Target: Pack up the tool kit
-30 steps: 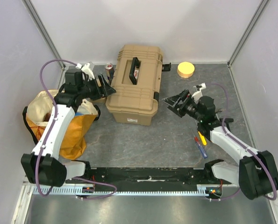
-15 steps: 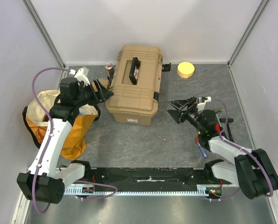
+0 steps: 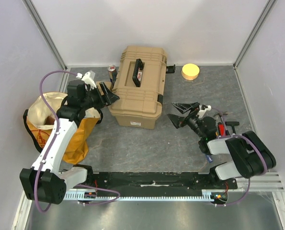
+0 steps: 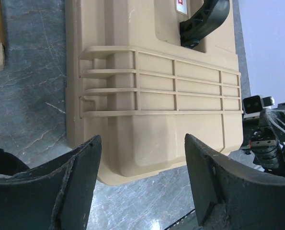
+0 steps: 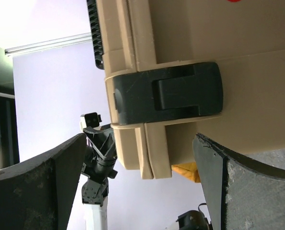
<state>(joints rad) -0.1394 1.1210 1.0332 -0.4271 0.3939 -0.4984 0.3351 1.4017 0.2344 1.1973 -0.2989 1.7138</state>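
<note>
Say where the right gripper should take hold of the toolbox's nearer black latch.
Probably the latch, by its raised body, pinched across its width, coming straight in from the right side of the toolbox: it stands proud of the wall and faces the open right gripper.
</note>
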